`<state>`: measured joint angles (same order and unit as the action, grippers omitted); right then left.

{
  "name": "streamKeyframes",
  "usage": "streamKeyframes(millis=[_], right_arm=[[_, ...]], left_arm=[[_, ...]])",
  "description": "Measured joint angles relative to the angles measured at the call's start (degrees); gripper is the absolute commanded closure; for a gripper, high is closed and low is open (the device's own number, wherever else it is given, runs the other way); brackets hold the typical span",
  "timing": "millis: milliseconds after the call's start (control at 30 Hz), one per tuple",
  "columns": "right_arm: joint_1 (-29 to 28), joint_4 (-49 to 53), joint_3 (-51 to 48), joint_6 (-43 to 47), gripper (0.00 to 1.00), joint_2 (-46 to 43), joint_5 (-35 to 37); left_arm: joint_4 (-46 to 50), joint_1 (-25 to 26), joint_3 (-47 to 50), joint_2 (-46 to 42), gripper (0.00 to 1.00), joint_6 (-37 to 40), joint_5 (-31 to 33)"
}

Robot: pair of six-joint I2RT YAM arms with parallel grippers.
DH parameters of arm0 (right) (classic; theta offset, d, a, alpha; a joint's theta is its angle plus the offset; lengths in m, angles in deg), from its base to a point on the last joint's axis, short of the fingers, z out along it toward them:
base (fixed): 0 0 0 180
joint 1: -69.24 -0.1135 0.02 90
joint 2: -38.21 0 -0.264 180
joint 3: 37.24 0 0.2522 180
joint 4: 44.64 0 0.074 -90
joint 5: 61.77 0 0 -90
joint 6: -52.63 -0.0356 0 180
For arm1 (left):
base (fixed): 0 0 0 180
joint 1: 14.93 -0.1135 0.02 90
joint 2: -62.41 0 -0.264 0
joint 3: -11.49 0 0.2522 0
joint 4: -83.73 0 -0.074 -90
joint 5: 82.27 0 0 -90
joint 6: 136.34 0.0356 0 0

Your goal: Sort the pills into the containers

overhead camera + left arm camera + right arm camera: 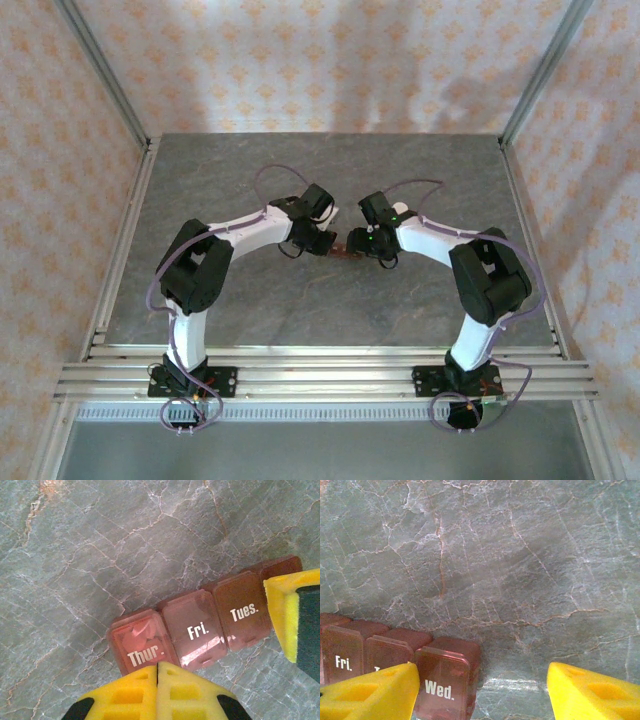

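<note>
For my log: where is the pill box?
The pill box lies at the table centre, top view, between the left gripper and the right gripper.

Grey marbled table (250,170), orange-patterned walls (320,60)

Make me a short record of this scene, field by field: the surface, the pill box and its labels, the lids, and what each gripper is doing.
surface: grey marbled table
pill box: reddish-brown strip of four joined compartments, lying flat between the two arms
labels in row order: Thur., Fri., Tues., Wed.
lids: all look closed
left gripper: shut, tips at the Thur. end of the strip
right gripper: open, at the Wed. end, one finger over the strip and the other over bare table
contact with the box: cannot tell for either gripper
</note>
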<state>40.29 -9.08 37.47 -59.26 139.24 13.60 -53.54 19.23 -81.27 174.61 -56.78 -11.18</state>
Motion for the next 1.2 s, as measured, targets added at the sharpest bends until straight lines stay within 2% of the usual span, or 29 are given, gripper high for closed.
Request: streamKeyframes(millis=[1133,1200], right_arm=[[0.0,0.0,0.2,0.0,0.32,0.1,0.0],[0.0,1.0,0.7,0.1,0.31,0.1,0.1]], left_arm=[[-0.3,0.0,0.0,0.7,1.0,1.4,1.4],[-0.3,0.0,-0.1,0.7,0.98,1.4,1.4]])
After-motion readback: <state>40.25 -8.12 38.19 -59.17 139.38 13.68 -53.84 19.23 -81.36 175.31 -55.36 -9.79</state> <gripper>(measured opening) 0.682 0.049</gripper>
